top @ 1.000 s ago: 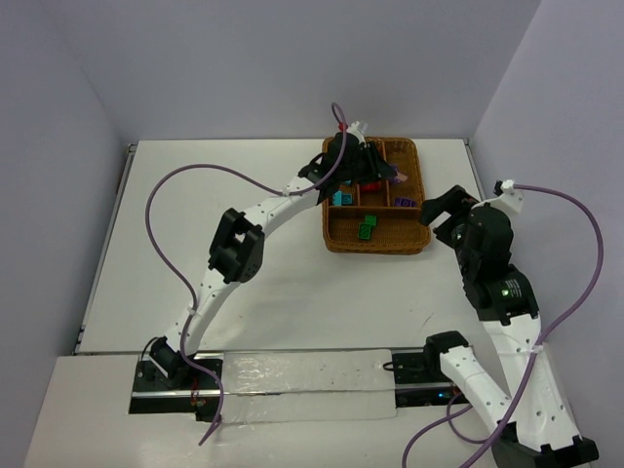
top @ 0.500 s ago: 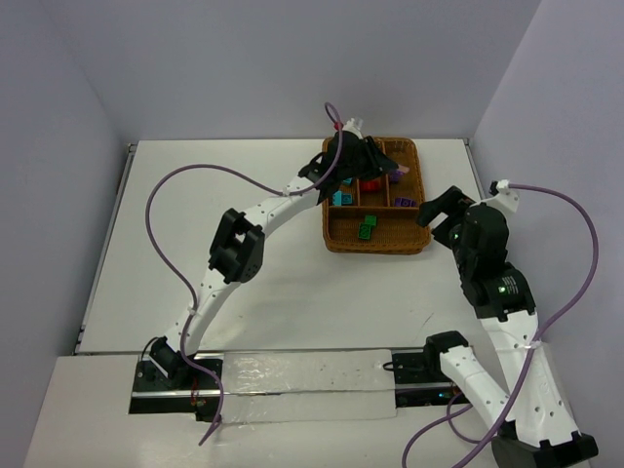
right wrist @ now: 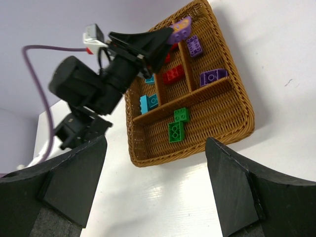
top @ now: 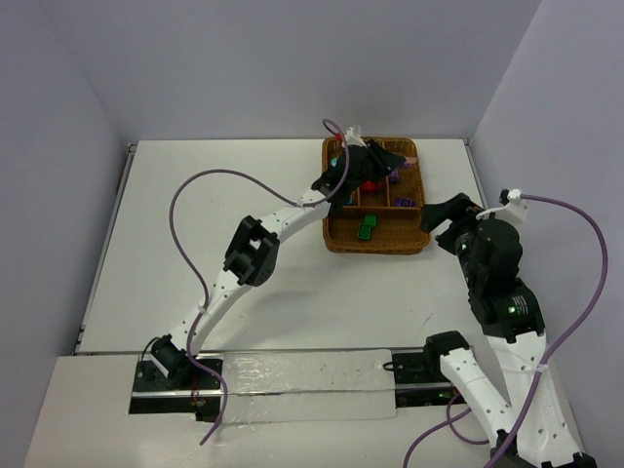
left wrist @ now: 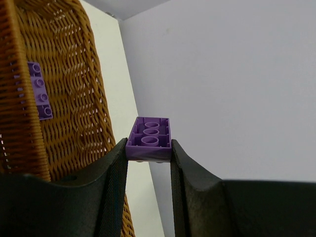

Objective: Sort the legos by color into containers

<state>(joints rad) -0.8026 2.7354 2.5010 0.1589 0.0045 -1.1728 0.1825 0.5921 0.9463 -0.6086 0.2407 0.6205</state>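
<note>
The brown wicker tray (top: 376, 246) stands at the far right of the table. My left gripper (top: 398, 164) is shut on a purple lego (top: 407, 161) and holds it above the tray's far right corner. In the left wrist view the brick (left wrist: 149, 138) sits between my fingertips (left wrist: 116, 163), underside up, beside the tray wall (left wrist: 69, 98). Two purple legos (right wrist: 213, 76) lie in the right narrow slot, a red one (right wrist: 174, 74) in the middle slot, a teal one (right wrist: 149, 102) in the left slot. Two green legos (right wrist: 176, 132) lie in the wide slot. My right gripper (top: 449, 211) is open and empty, just right of the tray.
The side wall stands close to the right of the tray. The left arm (top: 255, 255) stretches across the table's middle with its purple cable (top: 195, 185) looping to the left. White table (right wrist: 207, 197) lies below the right gripper.
My left gripper has swung right across the tray's far side with the purple lego in it. The right arm has drawn back a little toward the near right.
</note>
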